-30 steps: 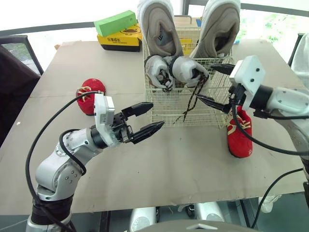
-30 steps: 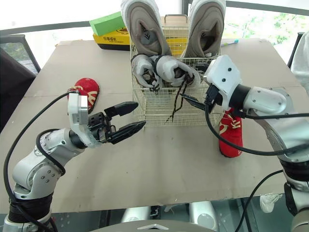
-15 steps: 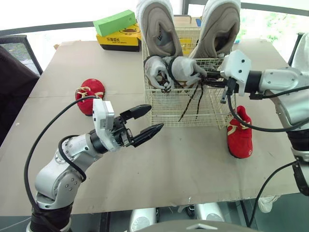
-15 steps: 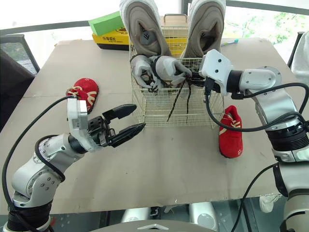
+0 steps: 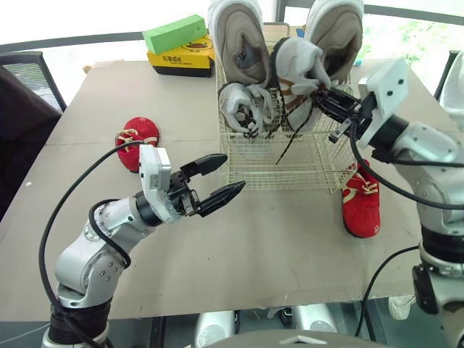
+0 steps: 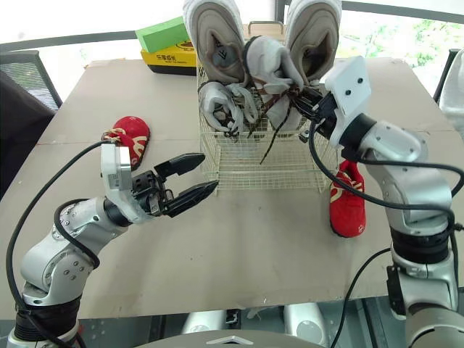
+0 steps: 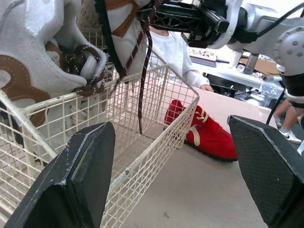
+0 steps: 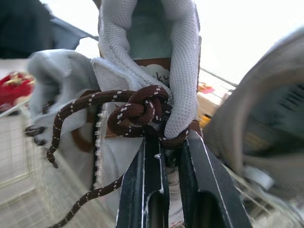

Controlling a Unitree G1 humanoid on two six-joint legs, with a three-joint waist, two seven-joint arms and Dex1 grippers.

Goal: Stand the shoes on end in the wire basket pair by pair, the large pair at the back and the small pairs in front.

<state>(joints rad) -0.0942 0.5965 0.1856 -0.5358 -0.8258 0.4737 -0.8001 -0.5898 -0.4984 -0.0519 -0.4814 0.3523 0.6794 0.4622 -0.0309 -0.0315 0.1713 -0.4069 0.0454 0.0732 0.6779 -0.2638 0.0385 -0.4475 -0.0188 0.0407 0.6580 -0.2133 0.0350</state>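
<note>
Yellow box (image 5: 177, 59), black characters, illegible

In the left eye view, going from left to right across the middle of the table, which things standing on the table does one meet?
left red shoe → wire basket → right red shoe

You have a brown desk (image 5: 290, 246) spread across the whole scene. At its far left corner a green box (image 5: 172, 33) lies on top of a yellow box (image 5: 177, 59) with dark print on its side. A black chair (image 5: 25, 109) stands just off the desk's left edge. In the left wrist view you can see a person's white sleeve (image 7: 176, 51) beyond the desk, the hand (image 7: 206, 88) resting on a pale surface; what lies behind them is too cluttered to tell.
</note>
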